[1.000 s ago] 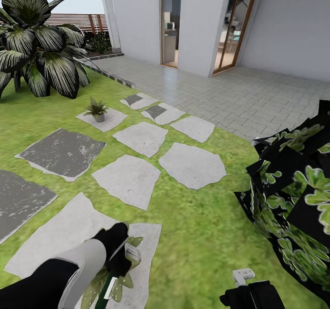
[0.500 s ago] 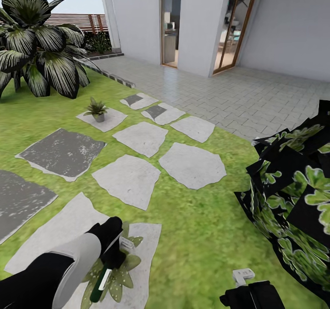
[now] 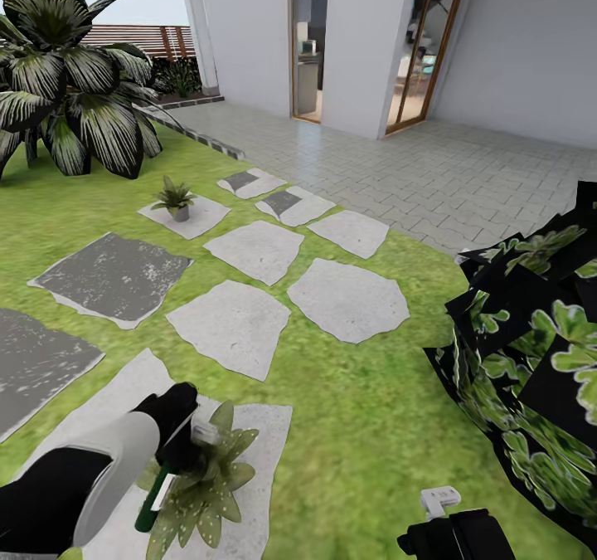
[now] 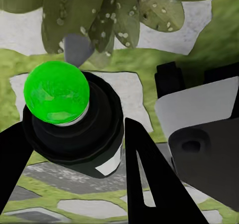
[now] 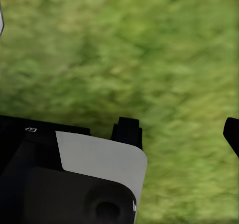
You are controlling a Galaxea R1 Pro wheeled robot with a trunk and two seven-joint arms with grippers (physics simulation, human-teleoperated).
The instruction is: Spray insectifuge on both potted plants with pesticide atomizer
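Holding the pesticide atomizer (image 3: 157, 494) clamped in the left gripper (image 3: 178, 452) right over the near potted plant (image 3: 203, 489), right gripper (image 3: 439, 502) idling with fingers apart, risking brushing leaves or missing the far potted plant (image 3: 175, 197).

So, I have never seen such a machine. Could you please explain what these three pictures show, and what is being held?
It is a simulated two-armed robot in a garden. The big picture is from its head camera, looking down. The left tool grips a dark-green pesticide atomizer over a speckled potted plant on a pale stepping stone. A second potted plant stands farther off, near a striped palm. The other two pictures come from cameras near each tool: the left one looks along the bottle at the plant's leaves; the right one sees lawn, and its tool looks open.
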